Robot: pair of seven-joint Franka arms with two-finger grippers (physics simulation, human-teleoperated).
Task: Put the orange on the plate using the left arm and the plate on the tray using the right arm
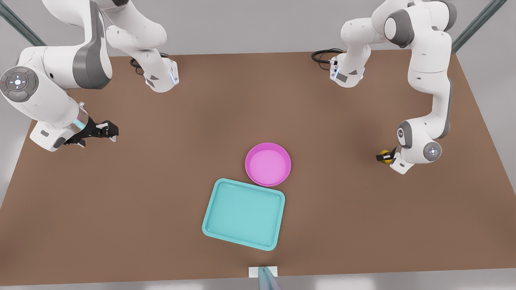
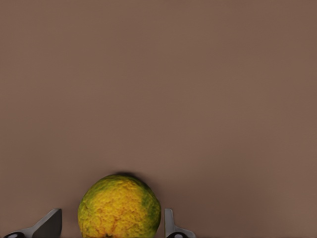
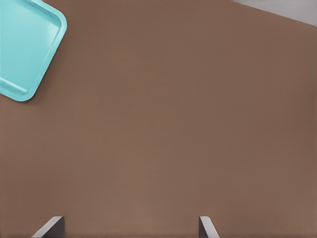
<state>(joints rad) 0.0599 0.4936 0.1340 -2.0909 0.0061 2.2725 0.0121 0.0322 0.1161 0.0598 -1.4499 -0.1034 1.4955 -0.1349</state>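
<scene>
I see the orange (image 2: 119, 207) between the fingers (image 2: 48, 225) of my left gripper (image 1: 384, 156), which is low over the desk (image 1: 161, 193) on the front view's right, well apart from the plate (image 1: 268, 164). In the left wrist view the fingers stand on both sides of the fruit with small gaps, so I judge they are open around it and not yet pressing, and the orange seems to rest on the desk. The orange is small, round and probably light, with rough skin that should give good friction, but it can roll away if one finger touches first; I would close across its widest part, at the middle height. My right gripper (image 1: 100, 131) hovers over bare desk on the front view's left, waiting, with its fingers spread wide and nothing between them. The plate is stiff plastic with a raised rim, so I think the best hold is to pinch the rim with one finger inside and one outside; it looks light but may tilt when lifted from one edge. The plate lies just beside the far corner of the tray (image 1: 244, 213), touching it or nearly so. Nothing stands between the orange and the plate. Black cables (image 1: 322, 55) lie near the arm bases, far from the work.
</scene>
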